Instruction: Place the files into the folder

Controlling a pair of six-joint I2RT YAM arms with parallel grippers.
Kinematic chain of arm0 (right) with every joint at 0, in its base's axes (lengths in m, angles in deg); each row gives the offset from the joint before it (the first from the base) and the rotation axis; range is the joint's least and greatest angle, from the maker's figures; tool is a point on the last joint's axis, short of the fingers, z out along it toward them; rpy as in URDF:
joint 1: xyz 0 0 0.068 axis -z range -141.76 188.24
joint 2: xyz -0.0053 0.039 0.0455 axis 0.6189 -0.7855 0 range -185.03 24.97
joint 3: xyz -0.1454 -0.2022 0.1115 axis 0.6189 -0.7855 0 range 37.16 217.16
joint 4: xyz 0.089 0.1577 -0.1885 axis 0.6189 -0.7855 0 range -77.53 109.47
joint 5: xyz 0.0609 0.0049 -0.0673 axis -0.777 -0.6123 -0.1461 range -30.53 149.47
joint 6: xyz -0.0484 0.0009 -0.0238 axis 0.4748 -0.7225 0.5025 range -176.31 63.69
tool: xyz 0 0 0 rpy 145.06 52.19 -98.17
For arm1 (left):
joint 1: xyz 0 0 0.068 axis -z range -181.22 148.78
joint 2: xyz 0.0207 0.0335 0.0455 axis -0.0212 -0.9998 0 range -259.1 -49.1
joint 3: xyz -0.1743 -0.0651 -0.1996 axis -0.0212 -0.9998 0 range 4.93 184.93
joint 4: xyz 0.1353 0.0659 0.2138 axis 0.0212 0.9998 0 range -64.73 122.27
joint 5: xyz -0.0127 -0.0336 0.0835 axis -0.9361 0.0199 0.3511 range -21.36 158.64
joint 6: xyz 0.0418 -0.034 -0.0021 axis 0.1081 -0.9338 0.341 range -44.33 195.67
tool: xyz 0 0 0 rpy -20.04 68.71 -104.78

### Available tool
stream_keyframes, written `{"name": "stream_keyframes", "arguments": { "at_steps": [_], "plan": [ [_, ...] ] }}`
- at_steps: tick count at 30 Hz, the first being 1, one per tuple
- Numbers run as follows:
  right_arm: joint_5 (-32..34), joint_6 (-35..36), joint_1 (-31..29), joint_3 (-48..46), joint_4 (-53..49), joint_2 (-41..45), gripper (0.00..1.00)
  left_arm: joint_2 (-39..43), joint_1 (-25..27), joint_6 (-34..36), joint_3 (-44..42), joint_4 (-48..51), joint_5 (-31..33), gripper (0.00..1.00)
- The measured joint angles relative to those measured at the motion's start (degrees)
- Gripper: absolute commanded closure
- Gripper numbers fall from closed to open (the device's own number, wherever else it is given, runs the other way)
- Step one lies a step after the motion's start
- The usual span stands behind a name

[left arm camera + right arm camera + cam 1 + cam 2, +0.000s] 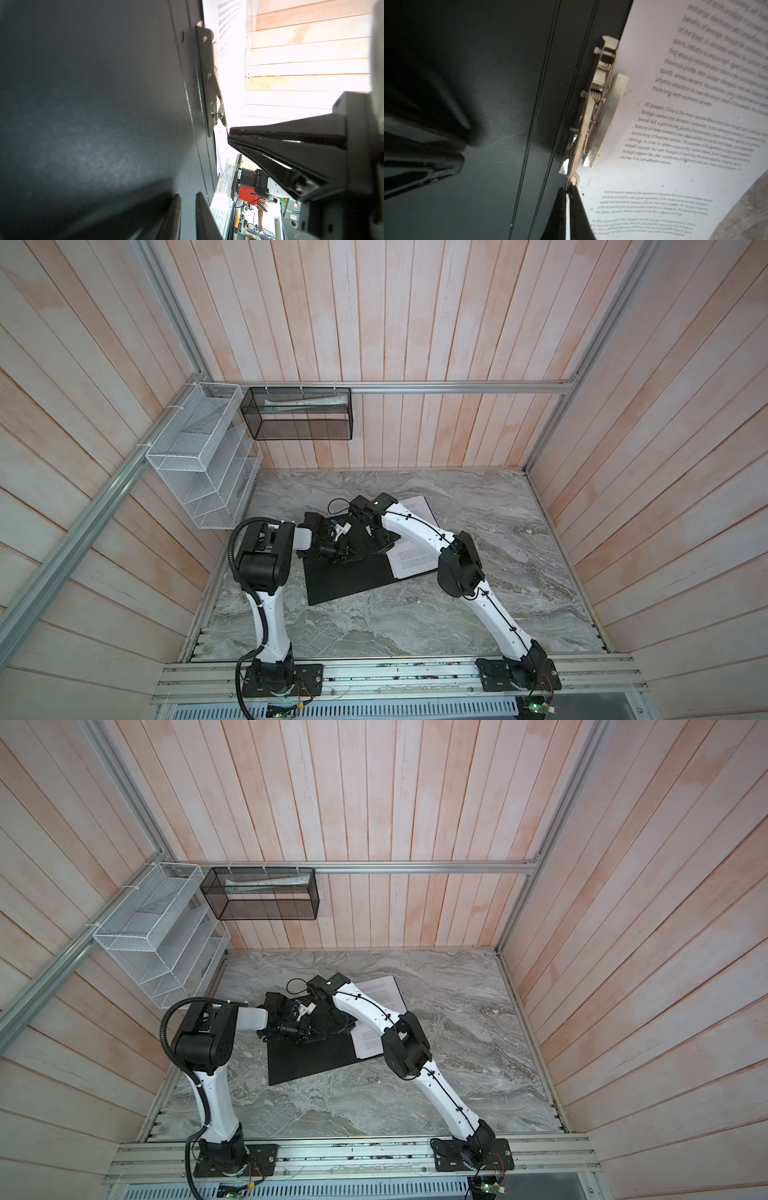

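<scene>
One open folder (pixel 349 580), one clip (pixel 600 108), one pile of files (pixel 413 562)

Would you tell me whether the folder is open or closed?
Open: the folder lies spread flat, black inside facing up, its metal clip exposed.

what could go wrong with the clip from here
The right gripper pinches only the very tip of the clip lever; it could slip and snap down. The paper may shift or crease under the clip bar. The folder could slide if the left gripper isn't pinning it.
</scene>
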Motion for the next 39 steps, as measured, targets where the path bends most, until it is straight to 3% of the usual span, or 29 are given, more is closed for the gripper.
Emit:
{"name": "stream_keyframes", "arguments": {
  "at_steps": [26, 39],
  "plan": [
    [2.03, 0.0, -0.28, 0.07, 0.0, -1.57, 0.93, -0.07, 0.15, 0.07, 0.11, -0.02, -0.04, 0.82],
    [-0.15, 0.02, 0.2, -0.02, 0.17, -1.99, 0.93, -0.07, 0.15, 0.15, 0.11, 0.0, -0.04, 0.82]
  ]
}}
